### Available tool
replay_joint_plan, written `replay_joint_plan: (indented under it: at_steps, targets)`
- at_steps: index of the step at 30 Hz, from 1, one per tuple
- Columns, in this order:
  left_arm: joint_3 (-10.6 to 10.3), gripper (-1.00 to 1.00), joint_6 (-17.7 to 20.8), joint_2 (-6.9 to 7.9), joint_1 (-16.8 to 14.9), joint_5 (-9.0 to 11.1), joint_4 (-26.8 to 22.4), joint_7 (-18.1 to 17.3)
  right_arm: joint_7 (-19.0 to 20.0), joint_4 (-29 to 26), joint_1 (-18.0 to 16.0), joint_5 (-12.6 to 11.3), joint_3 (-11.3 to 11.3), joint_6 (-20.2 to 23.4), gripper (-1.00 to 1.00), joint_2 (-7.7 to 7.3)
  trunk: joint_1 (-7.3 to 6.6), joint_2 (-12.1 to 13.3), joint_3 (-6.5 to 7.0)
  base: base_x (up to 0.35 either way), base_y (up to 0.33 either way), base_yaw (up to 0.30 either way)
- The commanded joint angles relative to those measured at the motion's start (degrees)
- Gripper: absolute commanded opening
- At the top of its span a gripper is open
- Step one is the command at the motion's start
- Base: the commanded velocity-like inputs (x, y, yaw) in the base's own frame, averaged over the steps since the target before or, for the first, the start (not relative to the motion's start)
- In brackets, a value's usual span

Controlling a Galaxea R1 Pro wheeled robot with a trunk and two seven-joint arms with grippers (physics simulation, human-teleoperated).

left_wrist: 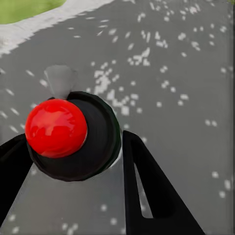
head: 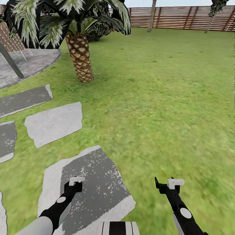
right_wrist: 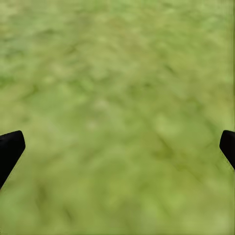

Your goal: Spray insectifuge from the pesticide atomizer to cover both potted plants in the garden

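Your robot faces a broad green lawn (head: 169, 107) that runs back to a brown slatted fence (head: 182, 18), with two thin tree trunks standing before it. At the left, a palm-like tree (head: 80, 55) with a scaly trunk rises from the grass beside the edge of a round grey paved patio (head: 36, 62), where a slanted grey post and a lattice-backed chair stand. Grey stepping stones (head: 54, 124) lie in the grass between the patio and the robot; the nearest one (head: 94, 186) is dark and flecked with pale specks.

Your left gripper (head: 74, 183) hangs over that nearest stone. The left wrist view shows its black fingers (left_wrist: 147, 186) closed on either side of the pesticide atomizer (left_wrist: 73, 134), seen end-on as a dark round body with a glossy red knob, above the speckled stone surface; the head view shows a white part at the same gripper's tip.

Your right gripper (head: 166, 184) hangs over bare grass to the right of the stone. Its two black fingertips (right_wrist: 10, 149) stand wide apart at the edges of the right wrist view, with nothing between them but lawn.
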Motion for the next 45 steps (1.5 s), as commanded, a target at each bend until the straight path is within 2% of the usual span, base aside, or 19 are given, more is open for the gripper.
replay_joint_plan:
  at_steps: [1,8,11,16,21,26,29,33,45]
  targets:
    - [0.04,-1.00,-0.17,0.01,-0.02,0.06,0.08,0.05,-0.03,0.02,-0.02,0.21,-0.05,-0.16,1.00,0.01,-0.03,0.00,0.19,0.000,0.000,0.000]
    - [-0.44,-1.00,1.04,0.26,-0.02,-0.27,-0.02,0.18,-0.28,0.06,0.08,0.28,-0.26,-0.46,1.00,-0.13,-0.21,0.10,1.74,0.000,0.000,0.000]
    - [-0.51,-1.00,1.26,0.80,0.42,-0.35,0.52,0.15,-0.32,2.15,0.20,0.26,-0.42,-0.54,1.00,-0.45,-0.29,0.14,2.47,0.000,0.000,-0.069]
    - [-0.17,-1.00,1.23,1.19,4.61,-0.38,0.53,0.13,-0.36,9.95,0.30,0.19,-0.50,-1.54,1.00,-1.29,-0.42,0.20,3.84,0.000,0.000,-0.169]
    - [-0.05,-1.00,1.23,1.32,7.64,-0.34,0.59,0.21,-0.40,20.02,0.33,0.17,-0.50,-10.21,1.00,-1.54,-0.55,0.27,5.24,0.000,0.000,-0.195]
    - [-0.03,-1.00,1.28,1.09,8.82,-0.14,0.53,0.49,-0.40,28.49,0.33,0.16,-0.50,-18.29,1.00,-1.63,-0.68,0.34,6.65,0.000,0.000,-0.197]
    - [-0.03,-1.00,1.31,0.61,8.97,-0.06,0.57,0.69,-0.39,31.86,0.33,0.16,-0.50,-21.48,1.00,-1.65,-0.76,0.38,7.49,0.000,0.000,-0.197]
    - [-0.03,-1.00,1.31,0.01,9.02,-0.05,0.61,0.75,-0.43,34.39,0.33,0.04,-0.53,-22.60,1.00,-1.66,-0.86,0.43,8.61,0.000,0.000,-0.197]
    - [0.06,-1.00,1.32,0.13,9.03,0.02,0.55,0.61,-0.36,37.79,0.33,-0.10,-0.36,-22.50,1.00,-1.29,-1.17,0.59,11.41,0.000,0.000,-0.037]
